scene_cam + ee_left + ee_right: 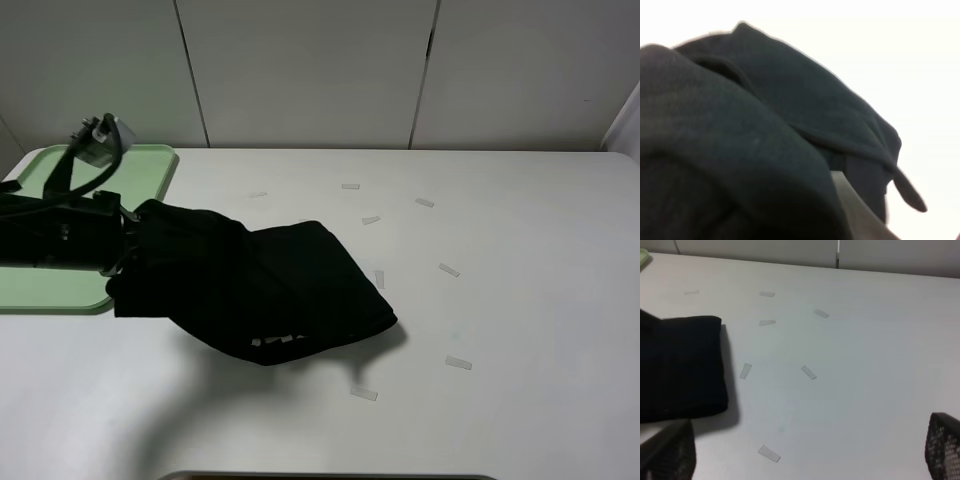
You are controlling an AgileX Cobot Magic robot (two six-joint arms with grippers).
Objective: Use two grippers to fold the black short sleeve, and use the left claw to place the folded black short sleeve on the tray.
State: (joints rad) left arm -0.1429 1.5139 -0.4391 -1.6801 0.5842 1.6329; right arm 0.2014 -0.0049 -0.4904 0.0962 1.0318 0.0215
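Observation:
The folded black short sleeve [270, 290] hangs from its left end, and its right end rests on the white table. My left gripper [130, 238] is shut on that left end, at the right edge of the green tray [150, 162]. In the left wrist view the black cloth [740, 130] fills most of the picture, with one grey finger [856, 212] under it. My right gripper [810, 460] is open and empty; only its two fingertips show, wide apart, over bare table to the right of the shirt [685, 365]. It is out of the exterior high view.
Several small pieces of clear tape [458, 362] lie scattered on the white table [520, 250] to the right of and behind the shirt. A white panelled wall [300, 70] stands along the table's far edge.

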